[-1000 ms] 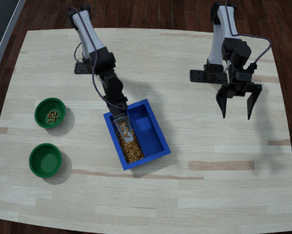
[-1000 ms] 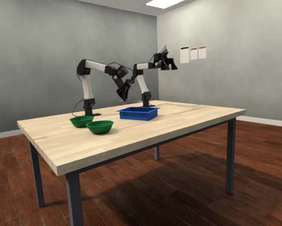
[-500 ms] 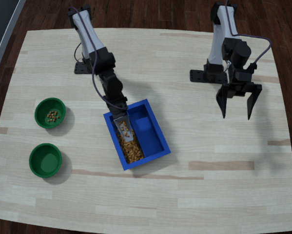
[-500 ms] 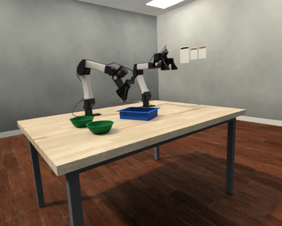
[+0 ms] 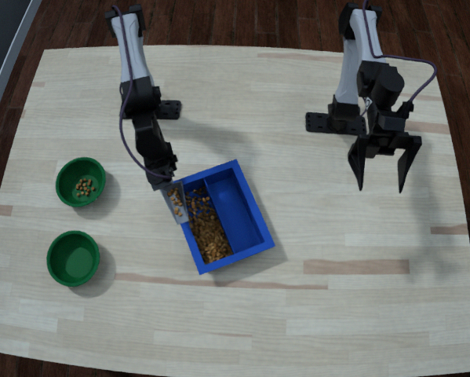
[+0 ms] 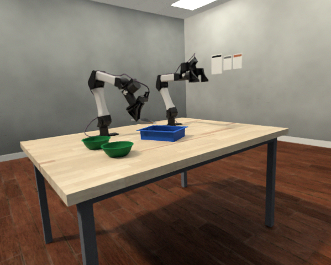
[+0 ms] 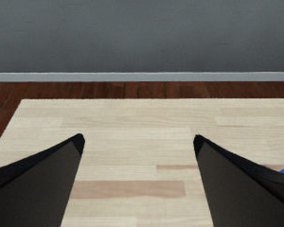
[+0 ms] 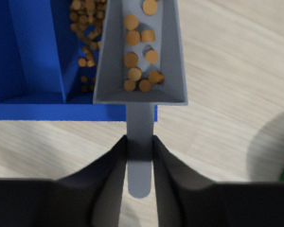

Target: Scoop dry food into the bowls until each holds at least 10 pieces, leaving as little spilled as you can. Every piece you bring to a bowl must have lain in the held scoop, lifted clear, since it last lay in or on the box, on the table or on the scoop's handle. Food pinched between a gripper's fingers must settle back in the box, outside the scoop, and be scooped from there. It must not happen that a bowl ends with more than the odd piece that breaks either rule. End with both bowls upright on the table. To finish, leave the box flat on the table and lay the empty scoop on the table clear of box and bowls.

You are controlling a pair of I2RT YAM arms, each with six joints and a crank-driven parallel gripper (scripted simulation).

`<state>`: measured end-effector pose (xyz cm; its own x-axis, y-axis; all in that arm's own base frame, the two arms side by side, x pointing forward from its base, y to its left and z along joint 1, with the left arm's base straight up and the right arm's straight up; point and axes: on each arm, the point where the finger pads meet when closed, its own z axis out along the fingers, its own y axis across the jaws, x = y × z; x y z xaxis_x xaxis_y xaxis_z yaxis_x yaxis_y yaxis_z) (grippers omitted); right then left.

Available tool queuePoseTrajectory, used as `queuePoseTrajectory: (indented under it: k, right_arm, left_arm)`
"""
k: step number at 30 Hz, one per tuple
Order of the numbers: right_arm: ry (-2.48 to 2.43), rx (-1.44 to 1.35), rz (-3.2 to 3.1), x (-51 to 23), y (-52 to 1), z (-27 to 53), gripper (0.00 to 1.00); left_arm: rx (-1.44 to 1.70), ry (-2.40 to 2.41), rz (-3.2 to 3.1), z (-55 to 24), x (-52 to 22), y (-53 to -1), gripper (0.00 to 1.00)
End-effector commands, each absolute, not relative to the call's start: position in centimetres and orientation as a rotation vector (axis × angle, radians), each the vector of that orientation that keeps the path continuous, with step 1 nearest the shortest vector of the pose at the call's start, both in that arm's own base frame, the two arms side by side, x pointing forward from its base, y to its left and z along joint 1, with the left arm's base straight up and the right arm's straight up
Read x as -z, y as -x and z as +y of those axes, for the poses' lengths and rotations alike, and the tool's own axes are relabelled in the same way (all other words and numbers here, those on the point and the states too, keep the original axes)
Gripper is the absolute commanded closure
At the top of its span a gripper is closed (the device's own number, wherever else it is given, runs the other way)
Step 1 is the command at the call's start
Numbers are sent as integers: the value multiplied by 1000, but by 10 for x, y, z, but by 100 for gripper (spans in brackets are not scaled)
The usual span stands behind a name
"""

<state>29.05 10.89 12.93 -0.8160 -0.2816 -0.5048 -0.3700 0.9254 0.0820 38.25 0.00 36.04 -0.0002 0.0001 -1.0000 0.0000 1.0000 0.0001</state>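
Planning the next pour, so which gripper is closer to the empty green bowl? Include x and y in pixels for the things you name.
Right. The right gripper (image 5: 166,187) (image 6: 136,120) (image 8: 140,137) hangs between that bowl (image 5: 73,258) (image 6: 117,149) and the left gripper (image 5: 380,189) (image 6: 203,80) (image 7: 138,136), at the edge of the blue box (image 5: 253,203) (image 6: 157,135).

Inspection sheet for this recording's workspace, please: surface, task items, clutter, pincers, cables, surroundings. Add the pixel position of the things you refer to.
Surface: pale wooden table (image 5: 373,308) (image 6: 188,159) (image 7: 133,147), no spilled pieces seen
Box: blue box (image 5: 253,203) (image 6: 158,135) (image 8: 38,113), flat, food in one of two compartments
Scoop: grey scoop (image 5: 180,217) (image 8: 139,120), loaded, raised over box edge
Bowls: both upright; food bowl (image 5: 71,166) (image 6: 94,143) holds pieces, empty bowl (image 5: 75,261) (image 6: 117,150) none
Clutter: nothing seen
Left pincer (image 5: 380,189) (image 7: 138,136): open, empty
Right pincer (image 8: 140,139): shut on scoop handle
Cables: one along each arm
Surroundings: grey walls, three posted sheets, wooden floor
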Motion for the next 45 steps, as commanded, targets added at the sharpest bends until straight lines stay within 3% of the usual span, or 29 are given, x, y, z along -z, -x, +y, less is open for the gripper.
queuePoseTrajectory:
  k: [1, 45]
  right_arm:
    - [493, -304, 2559, -138, -281, 95, 100]
    - [-118, -243, 2459, -116, -210, -103, 100]
  left_arm:
    - [1, 1, 1532, 0, -376, -380, 0]
    - [1, 1, 1532, 0, -376, -380, 0]
